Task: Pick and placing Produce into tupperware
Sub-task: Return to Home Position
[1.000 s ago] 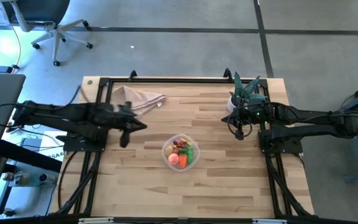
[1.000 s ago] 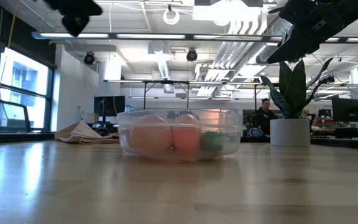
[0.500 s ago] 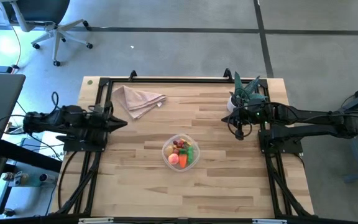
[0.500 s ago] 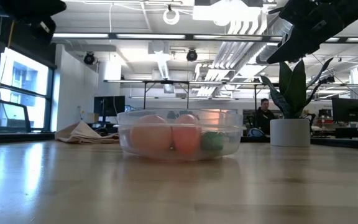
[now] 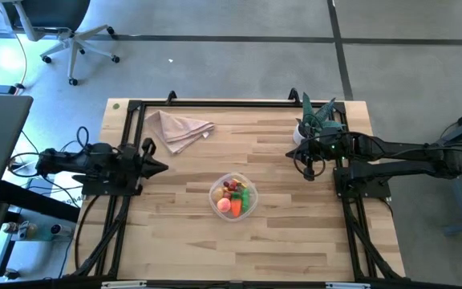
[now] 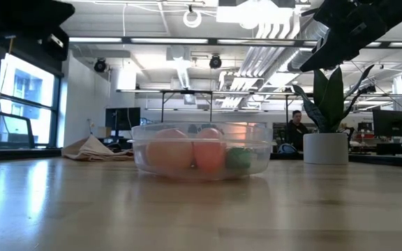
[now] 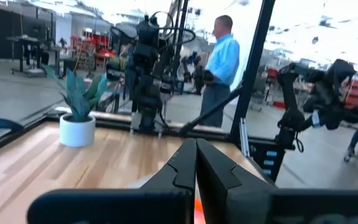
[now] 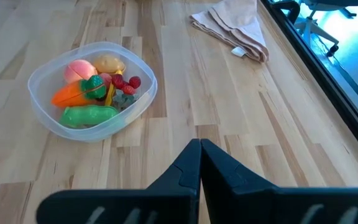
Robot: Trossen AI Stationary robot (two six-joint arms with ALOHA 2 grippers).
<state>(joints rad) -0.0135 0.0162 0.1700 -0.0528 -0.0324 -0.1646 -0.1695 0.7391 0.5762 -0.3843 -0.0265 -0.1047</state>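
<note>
Produce in the tupperware, both arms well clear of it

The tupperware point(image 5: 233, 197) sits mid-surface toward the front edge, holding the carrot point(image 8: 73, 94). The left gripper point(image 7: 196, 146) hangs at the left edge and the right gripper point(image 8: 200, 149) beside the plant point(image 5: 315, 119). Both pairs of fingers are closed and empty.

A: Where's your tupperware point(image 8: 138, 112)?
B: Squarish with rounded corners, clear, upright and uncovered, near the middle of the surface point(image 8: 229, 93).
A: Produce?
B: You've got it piled inside. The orange carrot point(image 8: 73, 94) lies flat against the green pepper point(image 8: 87, 115). The pink-orange fruit point(image 8: 79, 70) sits beside the tan potato point(image 8: 109, 63), with the red berries point(image 8: 124, 82) next to them.
</note>
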